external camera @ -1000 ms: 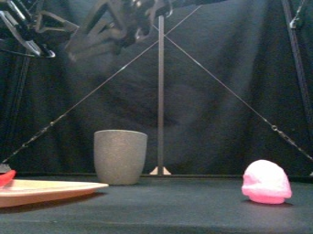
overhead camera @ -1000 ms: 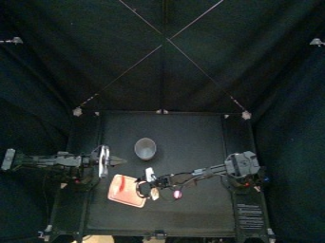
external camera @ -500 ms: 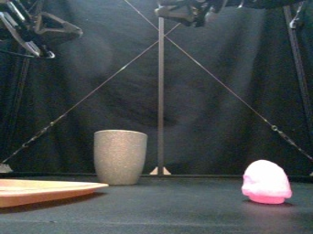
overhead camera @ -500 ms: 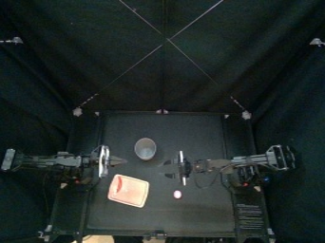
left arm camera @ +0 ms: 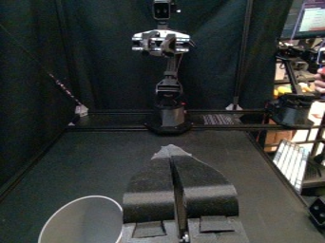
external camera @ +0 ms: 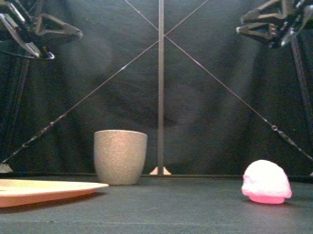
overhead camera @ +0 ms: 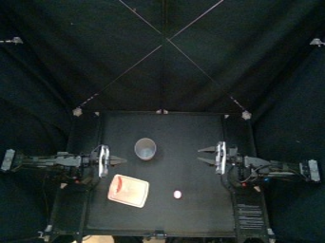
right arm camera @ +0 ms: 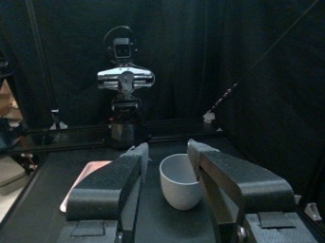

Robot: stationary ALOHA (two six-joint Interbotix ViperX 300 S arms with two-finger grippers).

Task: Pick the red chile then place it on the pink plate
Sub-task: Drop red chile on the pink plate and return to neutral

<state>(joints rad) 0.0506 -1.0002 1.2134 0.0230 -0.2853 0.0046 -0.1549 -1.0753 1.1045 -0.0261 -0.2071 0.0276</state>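
The pink plate [overhead camera: 128, 190] lies at the table's front left, and its rim [external camera: 43, 190] shows low at the left of the front view. I cannot make out the red chile apart from the plate in any view. My right gripper [overhead camera: 210, 155] hangs high at the right, open and empty [right arm camera: 165, 152], well away from the plate [right arm camera: 84, 180]. My left gripper [overhead camera: 109, 162] rests at the left, shut with nothing in it [left arm camera: 174, 157]. Both grippers sit at the top corners of the front view, left gripper [external camera: 43, 27] and right gripper [external camera: 272, 20].
A tall grey speckled cup [overhead camera: 144, 147] stands behind the plate, near the table's middle [external camera: 121, 157] [right arm camera: 181, 180] [left arm camera: 83, 220]. A small pink toy [overhead camera: 178, 195] sits on the table right of the plate [external camera: 265, 181].
The right arm has pulled back from over the plate to the table's right side and risen. A red shape at the plate's left end in the front view is no longer seen.
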